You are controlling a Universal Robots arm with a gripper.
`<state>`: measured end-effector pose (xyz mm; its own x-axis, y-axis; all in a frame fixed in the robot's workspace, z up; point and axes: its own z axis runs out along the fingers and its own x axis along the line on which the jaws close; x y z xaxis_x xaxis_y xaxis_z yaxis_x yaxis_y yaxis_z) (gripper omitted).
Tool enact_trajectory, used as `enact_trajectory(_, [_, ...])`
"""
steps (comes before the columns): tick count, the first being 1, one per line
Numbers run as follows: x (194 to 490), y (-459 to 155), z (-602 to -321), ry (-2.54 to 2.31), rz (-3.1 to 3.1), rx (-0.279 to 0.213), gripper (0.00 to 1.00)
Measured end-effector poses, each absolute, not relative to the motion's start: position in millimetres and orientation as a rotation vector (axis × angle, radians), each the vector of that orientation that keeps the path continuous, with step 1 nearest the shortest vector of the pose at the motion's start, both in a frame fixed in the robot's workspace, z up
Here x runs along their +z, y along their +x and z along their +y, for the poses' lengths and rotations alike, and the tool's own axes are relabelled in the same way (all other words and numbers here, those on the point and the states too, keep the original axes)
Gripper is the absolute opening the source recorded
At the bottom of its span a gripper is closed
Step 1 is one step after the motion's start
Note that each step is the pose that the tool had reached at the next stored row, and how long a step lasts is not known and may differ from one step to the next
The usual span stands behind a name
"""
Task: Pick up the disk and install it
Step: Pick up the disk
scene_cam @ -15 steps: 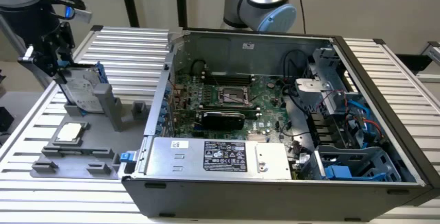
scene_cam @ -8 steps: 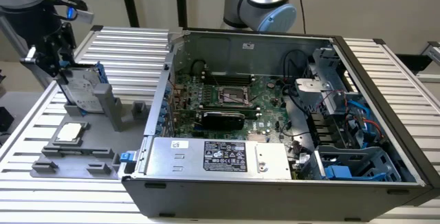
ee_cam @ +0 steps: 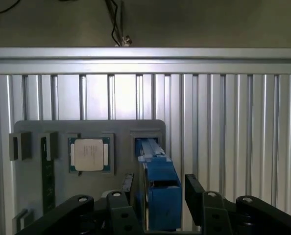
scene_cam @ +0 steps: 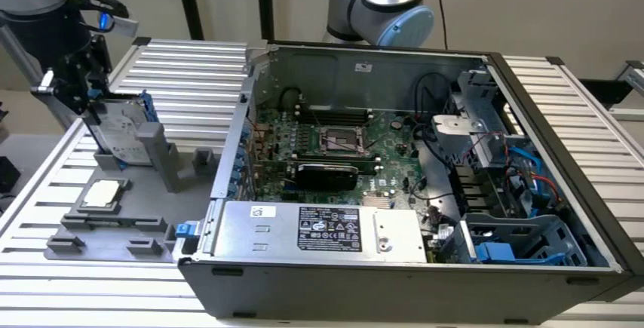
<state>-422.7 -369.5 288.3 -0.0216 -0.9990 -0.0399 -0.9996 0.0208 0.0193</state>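
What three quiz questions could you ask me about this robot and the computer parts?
1. True or false: the disk stands on edge on the grey tray.
2. What lies flat on that tray? A. CPU chip B. screwdriver C. fan
3. Fill in: the gripper sits around the ____.
Key: 1 true; 2 A; 3 disk.

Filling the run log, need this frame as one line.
phase: pick | pincer: astride disk | disk: upright in grey holder slot, beside PC case | CPU chip: flat on holder | install: not done
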Motion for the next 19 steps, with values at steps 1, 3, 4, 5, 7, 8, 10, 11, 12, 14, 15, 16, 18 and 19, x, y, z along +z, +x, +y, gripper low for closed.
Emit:
enact_trajectory(1, [288.3, -422.7, -369.5, -2.188, 2.232, 0.065, 1.0])
enact_trajectory(3, [288.2, -422.7, -369.4, -2.191, 2.229, 0.065, 1.0])
enact_trajectory(4, [288.1, -422.8, -369.2, -2.193, 2.227, 0.065, 1.0])
enact_trajectory(5, [288.2, -422.9, -369.1, -2.196, 2.225, 0.065, 1.0])
enact_trajectory(7, [288.2, -423.1, -368.9, -2.202, 2.219, 0.065, 1.0])
enact_trajectory(8, [288.3, -423.3, -368.9, -2.205, 2.217, 0.065, 1.0])
enact_trajectory(10, [288.3, -423.8, -368.8, -2.207, 2.214, 0.065, 1.0])
enact_trajectory(11, [288.2, -423.9, -368.9, -2.207, 2.214, 0.065, 1.0])
enact_trajectory(12, [288.3, -424.0, -368.9, -2.208, 2.213, 0.065, 1.0])
enact_trajectory(14, [288.3, -424.2, -368.8, -2.208, 2.214, 0.065, 1.0])
enact_trajectory(15, [288.3, -424.2, -368.8, -2.208, 2.213, 0.066, 1.0])
enact_trajectory(16, [288.2, -424.2, -368.9, -2.208, 2.213, 0.065, 1.0])
enact_trajectory(18, [288.3, -424.2, -368.8, -2.208, 2.213, 0.065, 0.0])
enact_trajectory(19, [288.2, -424.2, -368.8, -2.208, 2.213, 0.065, 0.0])
